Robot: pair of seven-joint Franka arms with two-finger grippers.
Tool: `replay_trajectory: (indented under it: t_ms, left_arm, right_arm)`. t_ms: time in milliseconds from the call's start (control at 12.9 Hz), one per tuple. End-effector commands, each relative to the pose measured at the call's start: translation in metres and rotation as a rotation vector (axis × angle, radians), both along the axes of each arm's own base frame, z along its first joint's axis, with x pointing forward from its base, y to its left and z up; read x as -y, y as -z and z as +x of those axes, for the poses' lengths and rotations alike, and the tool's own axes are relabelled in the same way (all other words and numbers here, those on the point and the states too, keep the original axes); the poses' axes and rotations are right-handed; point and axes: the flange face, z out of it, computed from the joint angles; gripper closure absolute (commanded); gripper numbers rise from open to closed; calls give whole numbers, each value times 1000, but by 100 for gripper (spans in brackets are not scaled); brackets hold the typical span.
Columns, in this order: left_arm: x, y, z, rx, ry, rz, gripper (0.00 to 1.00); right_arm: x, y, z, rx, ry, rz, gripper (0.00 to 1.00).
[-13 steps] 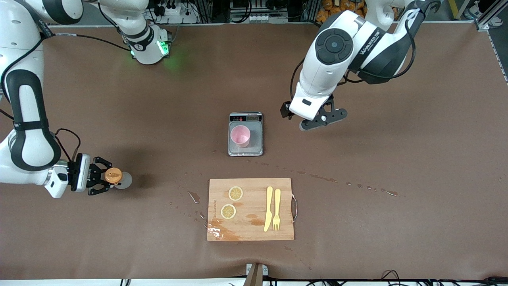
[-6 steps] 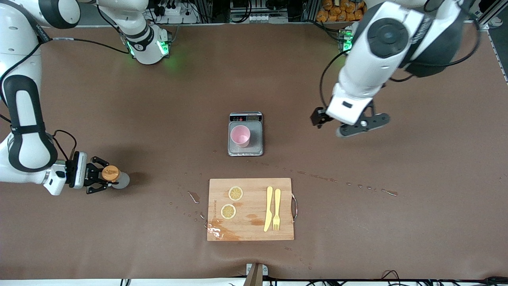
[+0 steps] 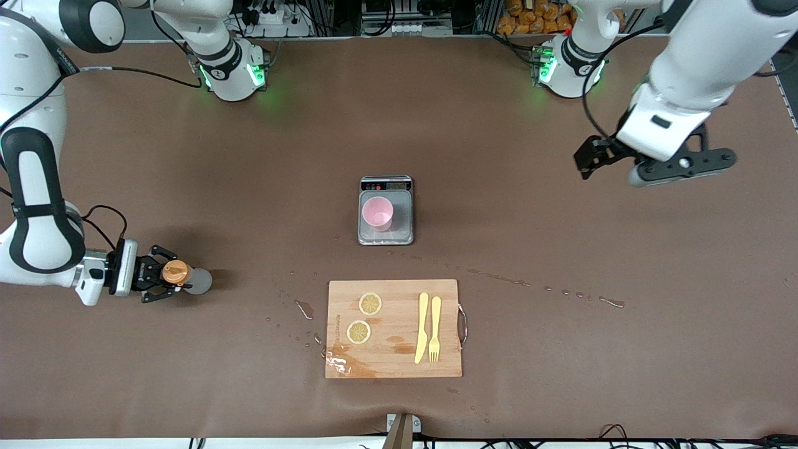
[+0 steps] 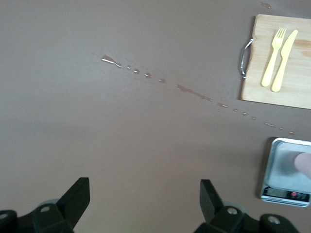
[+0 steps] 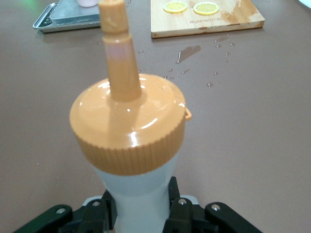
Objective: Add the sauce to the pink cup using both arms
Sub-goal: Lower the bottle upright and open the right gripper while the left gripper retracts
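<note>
Sauce (image 5: 127, 126) sits between the jaws of my right gripper (image 3: 163, 274), upright, toward the right arm's end of the table. The fingers (image 5: 177, 208) pinch the translucent body just under the orange cap; the nozzle points up and away from the wrist. From the front camera I cannot tell whether the base rests on the table or hangs just clear of it.

Handling, as I judge it:
- Body is soft plastic. A hard squeeze will push sauce out before I am over the cup (image 3: 378, 213). I would hold only firmly enough to stop slip.
- Surface looks smooth and possibly slick, and droplets (image 5: 187, 52) lie on the table ahead of the jaws, so I expect some slip risk when tilting.
- Weight is probably low. Fill level is not visible.
- Best hold is where I have it, high on the body below the cap, where the wall is stiffest.

The cup stands on the scale (image 3: 399, 231), well apart from the right jaws, at mid-table. It looks light and easy to tip, so a nozzle knock could move it.

My left gripper (image 4: 145, 204) has its jaws spread wide with nothing between them. It hangs over bare table toward the left arm's end, well apart from the scale. The board (image 3: 394, 327) lies nearer the camera than the scale.
</note>
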Motion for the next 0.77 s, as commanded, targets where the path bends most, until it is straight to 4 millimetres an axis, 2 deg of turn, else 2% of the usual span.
replay_trajectory:
  t_ms: [0,155,232,309,464,695]
  left_arm:
    - [-45,-9,-2,-12,84,15,0]
    - [-80,-14,0,-30,115,1,0]
    - [-99,-15,1,-43,134,2,0]
    - [-116,-15,1,-55,155,3,0]
    - [-145,-19,-2,-63,164,-25,0]
    - [-165,-20,-6,-81,147,-26,0]
  right_arm:
    - [13,-3,-3,15,24,49,100]
    - [18,6,-7,1,48,75,100]
    - [18,5,-6,1,53,78,30]
    - [19,4,-6,2,57,79,0]
    - [23,-4,-1,17,63,73,0]
    - [42,-8,-2,27,78,45,0]
